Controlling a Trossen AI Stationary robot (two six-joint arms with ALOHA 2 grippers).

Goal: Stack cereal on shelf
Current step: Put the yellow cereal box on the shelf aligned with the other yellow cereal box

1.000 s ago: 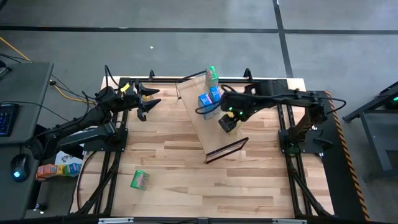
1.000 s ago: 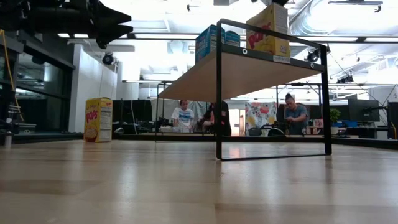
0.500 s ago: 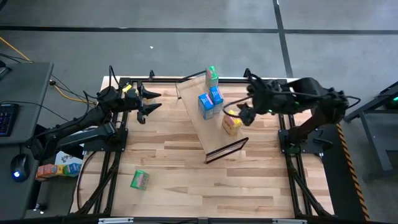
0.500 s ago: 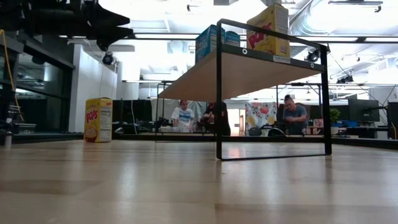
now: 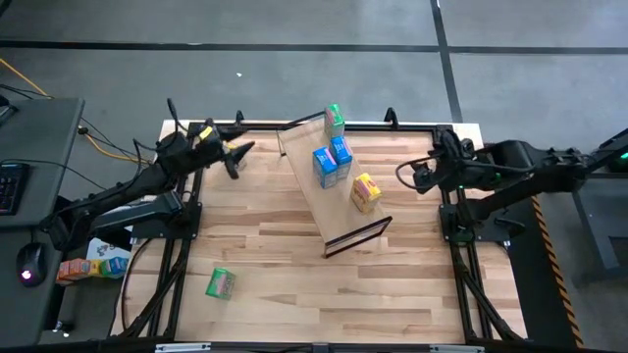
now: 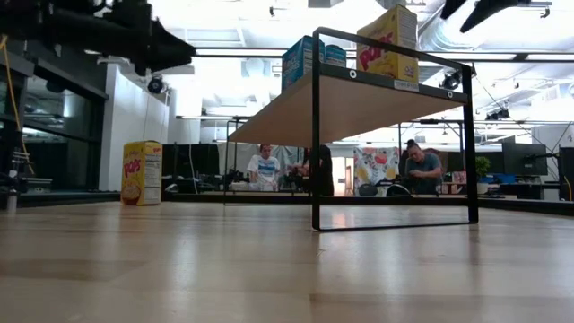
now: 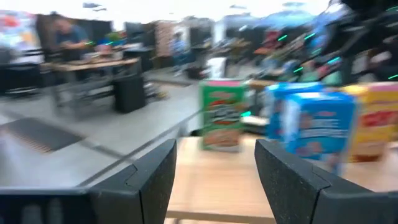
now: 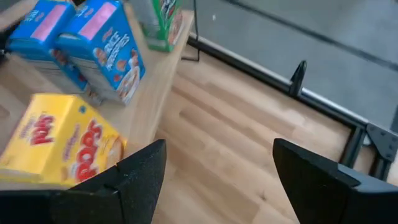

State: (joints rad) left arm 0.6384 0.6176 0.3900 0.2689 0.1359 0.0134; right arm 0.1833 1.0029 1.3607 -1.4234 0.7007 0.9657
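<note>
Right gripper open, shelf bearing four boxes

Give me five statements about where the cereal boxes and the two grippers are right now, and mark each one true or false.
1. A yellow box stands on the shelf. True.
2. The right gripper is shut on that yellow box. False: its fingers are spread and empty, off to the side of the shelf.
3. Two blue boxes stand side by side on the shelf. True.
4. Every green box is on the shelf. False: one green box is on it, but another green box lies on the tabletop near the front left.
5. The left gripper holds a box. False: it is open and empty, at the back left of the table.
</note>
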